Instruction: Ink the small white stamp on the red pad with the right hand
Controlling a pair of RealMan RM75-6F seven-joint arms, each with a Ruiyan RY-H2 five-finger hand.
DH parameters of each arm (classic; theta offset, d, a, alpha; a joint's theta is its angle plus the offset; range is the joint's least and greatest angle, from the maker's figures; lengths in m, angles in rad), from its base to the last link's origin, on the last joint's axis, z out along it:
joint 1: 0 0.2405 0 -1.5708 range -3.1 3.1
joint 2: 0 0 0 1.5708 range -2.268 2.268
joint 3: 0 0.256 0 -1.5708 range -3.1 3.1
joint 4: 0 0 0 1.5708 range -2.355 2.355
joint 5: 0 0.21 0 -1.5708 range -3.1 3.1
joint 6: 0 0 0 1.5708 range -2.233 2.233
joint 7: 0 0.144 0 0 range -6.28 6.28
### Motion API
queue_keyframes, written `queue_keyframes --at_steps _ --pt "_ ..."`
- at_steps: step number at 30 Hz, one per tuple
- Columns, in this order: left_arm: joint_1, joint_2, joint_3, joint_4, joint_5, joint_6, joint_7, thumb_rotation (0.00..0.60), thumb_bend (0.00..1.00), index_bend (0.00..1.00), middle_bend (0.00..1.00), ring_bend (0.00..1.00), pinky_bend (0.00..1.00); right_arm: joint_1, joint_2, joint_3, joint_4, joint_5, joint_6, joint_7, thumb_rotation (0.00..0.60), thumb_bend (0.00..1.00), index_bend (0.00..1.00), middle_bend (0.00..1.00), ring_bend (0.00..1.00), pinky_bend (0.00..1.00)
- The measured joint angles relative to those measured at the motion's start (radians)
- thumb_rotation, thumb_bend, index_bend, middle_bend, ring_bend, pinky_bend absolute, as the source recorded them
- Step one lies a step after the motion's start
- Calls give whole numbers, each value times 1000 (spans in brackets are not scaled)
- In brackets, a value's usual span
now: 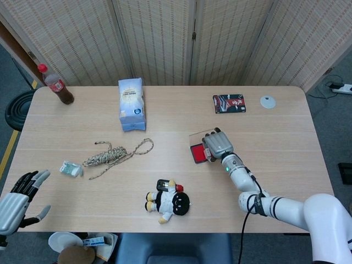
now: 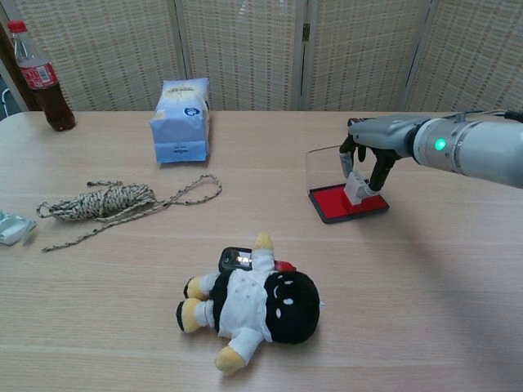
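Pinching the small white stamp [image 2: 355, 186] between its fingertips, the right robot hand [image 2: 365, 153] holds it down on the red pad [image 2: 347, 203], the stamp's base touching the red face near the pad's middle; the pad's clear lid [image 2: 324, 167] stands upright just to the left of the fingers. From the head view the right robot hand [image 1: 216, 146] covers only the right part of the pad, so the stamp itself is hidden there (only the chest view shows it). Nearer than that hand and off to its left a plush doll [image 2: 253, 305] lies on the wooden surface [image 2: 425, 302]; further left lies a coiled rope [image 2: 106, 201]; a blue bag [image 2: 181, 118] stands beyond the rope. The left robot hand [image 1: 19, 201] hangs off the near left edge, fingers spread apart and holding nothing.
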Motion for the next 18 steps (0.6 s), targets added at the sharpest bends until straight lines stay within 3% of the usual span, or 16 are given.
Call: queue_keyframes --at_steps 18 --pt "-7 1 2 24 6 4 -39 600 337 0 0 0 57 15 -50 -2 73 3 -22 -3 600 284 654 311 257 107"
